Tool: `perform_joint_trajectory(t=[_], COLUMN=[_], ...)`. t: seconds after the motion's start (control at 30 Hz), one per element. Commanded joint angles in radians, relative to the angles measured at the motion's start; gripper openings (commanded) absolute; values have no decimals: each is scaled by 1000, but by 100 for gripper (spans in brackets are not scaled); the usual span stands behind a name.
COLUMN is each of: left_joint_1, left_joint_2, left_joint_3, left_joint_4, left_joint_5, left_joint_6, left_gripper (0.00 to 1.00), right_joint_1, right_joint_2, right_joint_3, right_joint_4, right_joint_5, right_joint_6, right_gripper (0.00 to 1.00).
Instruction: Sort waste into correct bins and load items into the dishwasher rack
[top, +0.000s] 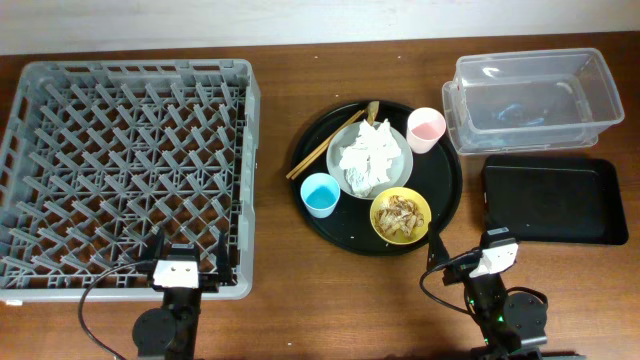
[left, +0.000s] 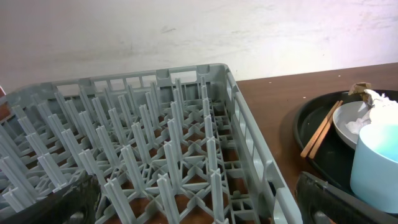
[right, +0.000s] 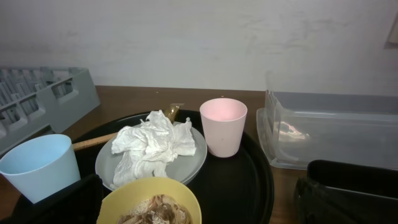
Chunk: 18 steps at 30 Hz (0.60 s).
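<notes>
Along the table's front edge, the left gripper (top: 190, 252) and right gripper (top: 465, 248) hang, jaws apart. Toward the back edge, tissue (top: 366, 155) lies on the plate (right: 186, 169); a sloppy pinch could drag the chopsticks (top: 322, 148) off.

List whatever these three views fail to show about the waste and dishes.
- Overhead: the tissue covers the middle of the plate; anything beneath is hidden.
- Overhead: a bluish smear inside the clear tub is too blurred to identify.
- Right wrist: the yellow bowl is cut off by the bottom edge.
</notes>
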Motion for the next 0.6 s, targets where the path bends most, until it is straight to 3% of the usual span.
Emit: perform_joint_trajectory(t=[0.0, 0.57], left_joint_1=[6, 6], left_joint_2=[-9, -9], left_joint_3=[-6, -6], left_joint_4=[1, 2], left_joint_5=[0, 5], left_joint_6=[13, 13], left_gripper=[99, 99], right_joint_1=[6, 5], right_joint_2=[-5, -5], right_joint_3=[-5, -5], right_joint_4=[-5, 13], right_joint_5=[5, 3], right_joint_6=[-7, -7], right_gripper=[98, 98])
